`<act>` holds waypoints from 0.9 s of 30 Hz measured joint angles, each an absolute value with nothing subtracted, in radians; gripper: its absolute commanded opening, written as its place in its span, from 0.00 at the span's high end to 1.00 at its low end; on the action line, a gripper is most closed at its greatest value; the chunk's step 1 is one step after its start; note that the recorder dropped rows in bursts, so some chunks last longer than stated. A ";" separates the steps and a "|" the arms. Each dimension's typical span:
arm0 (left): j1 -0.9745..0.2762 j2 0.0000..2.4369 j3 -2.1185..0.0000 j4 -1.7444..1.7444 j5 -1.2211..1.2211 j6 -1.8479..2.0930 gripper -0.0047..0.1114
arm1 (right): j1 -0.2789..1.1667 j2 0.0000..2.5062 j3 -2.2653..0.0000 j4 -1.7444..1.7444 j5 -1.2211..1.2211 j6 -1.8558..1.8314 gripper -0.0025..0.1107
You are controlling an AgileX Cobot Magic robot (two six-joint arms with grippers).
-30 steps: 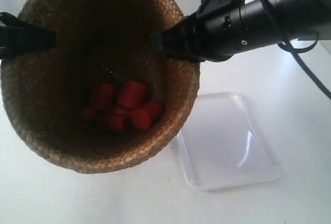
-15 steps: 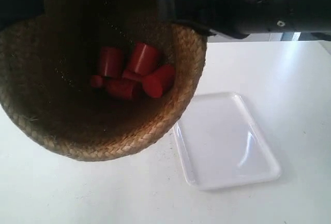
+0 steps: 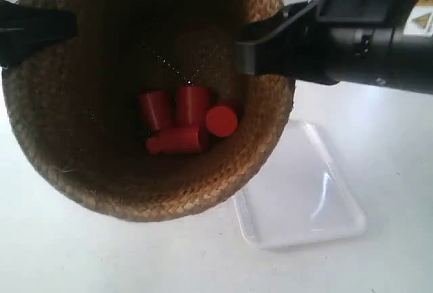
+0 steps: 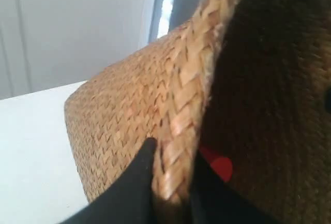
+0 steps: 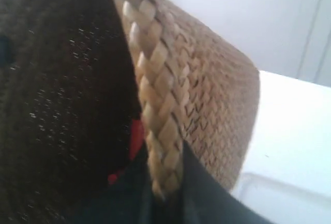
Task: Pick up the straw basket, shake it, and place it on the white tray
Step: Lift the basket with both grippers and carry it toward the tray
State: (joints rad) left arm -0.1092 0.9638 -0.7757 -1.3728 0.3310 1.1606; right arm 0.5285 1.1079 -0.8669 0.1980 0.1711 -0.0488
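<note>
Exterior view, woven straw basket (image 3: pixel 88 185), dark interior, braided rim

You have a plain white counter (image 3: pixel 101 259), matte, with soft grey shadow across its right side in the exterior view. One item lies directly on it: the white tray (image 3: pixel 308 191), flat, glossy, with rounded corners and a low raised rim. Note a streak of glare along its right half. Its upper-left part is hidden in the exterior view. The right wrist view catches one tray corner resting on the counter.
</note>
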 measured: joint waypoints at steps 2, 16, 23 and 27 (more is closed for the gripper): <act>-0.120 0.986 -0.774 -1.374 0.291 1.169 0.96 | 0.484 1.159 -0.853 0.194 0.188 -0.020 0.98; -0.126 0.996 -0.745 -1.416 0.370 1.211 0.96 | 0.504 1.154 -0.785 0.187 0.214 0.015 0.98; -0.190 0.844 -0.770 -1.289 0.238 1.114 0.96 | 0.576 1.003 -0.795 0.187 0.130 0.040 0.98; -0.199 0.939 -0.754 -1.268 0.167 1.103 0.96 | 0.523 1.151 -0.792 0.184 0.135 0.055 0.98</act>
State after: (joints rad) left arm -0.1989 0.9393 -0.7539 -1.2675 0.1675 1.1033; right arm 0.5227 1.1514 -0.7918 0.1839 0.1350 0.0547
